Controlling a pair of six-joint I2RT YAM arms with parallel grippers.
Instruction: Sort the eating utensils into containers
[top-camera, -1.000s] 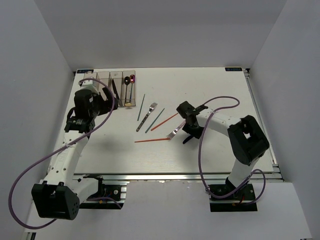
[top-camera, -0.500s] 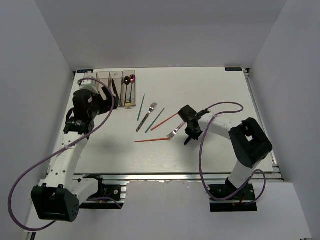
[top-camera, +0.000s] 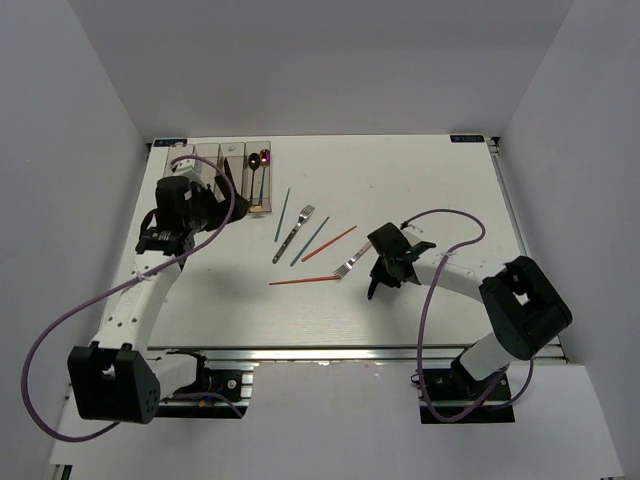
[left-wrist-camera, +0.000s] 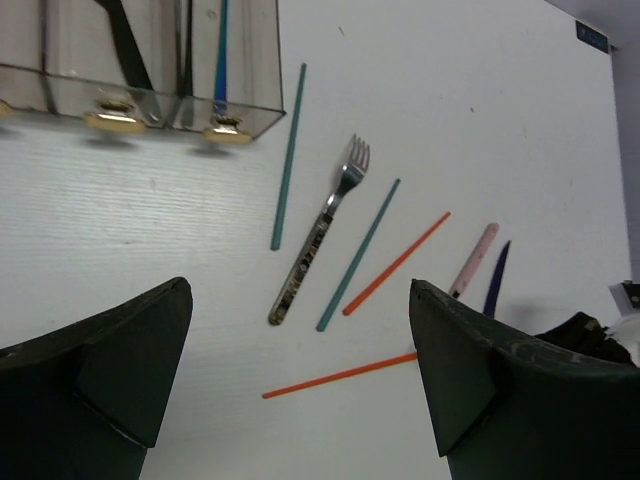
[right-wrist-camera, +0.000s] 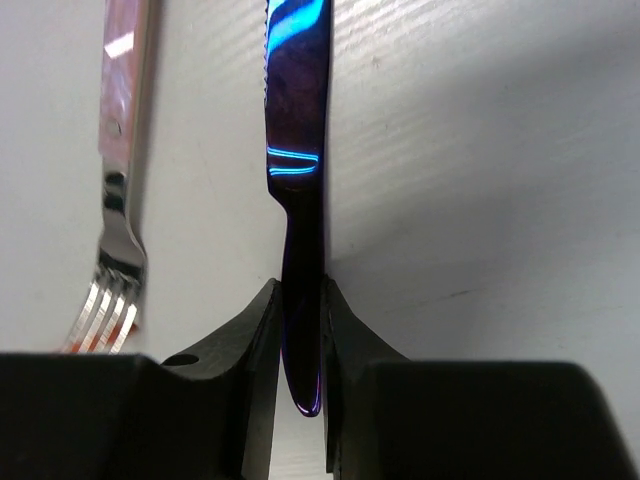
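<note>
The right gripper (right-wrist-camera: 297, 300) is clamping a dark blue knife (right-wrist-camera: 297, 150) at its narrow end. Its two black fingers (right-wrist-camera: 255, 330) are pressing against either side of the shaft. The wider part of the knife, with a finely toothed edge, is running straight out ahead of the fingertips, low over the white table (right-wrist-camera: 480, 150). The pictures do not show whether it is resting on the surface or just off it. Just to the left of these fingers, a pink-handled fork (right-wrist-camera: 118, 180) is lying roughly parallel to the knife and apart from it. Its tines are pointing back toward the gripper and its handle is stretching away.

The left gripper (left-wrist-camera: 300, 290) is hanging above the table with its jaws spread wide and nothing between them. Ahead of it and off to its left, the containers (left-wrist-camera: 160, 100) are standing in a row, with small yellow marks on the ends facing the gripper. A black piece and a blue-handled piece are sitting inside the two bins nearest the loose utensils. Directly ahead of the open jaws, a silver fork (left-wrist-camera: 320, 235) is lying with its tines pointing away. A green chopstick (left-wrist-camera: 288, 155) is lying on its left and a second green chopstick (left-wrist-camera: 358, 255) on its right. Further right, a red chopstick (left-wrist-camera: 396, 263) is lying at a slant. A second red chopstick (left-wrist-camera: 340, 375) is lying crosswise, closest to the gripper.
</note>
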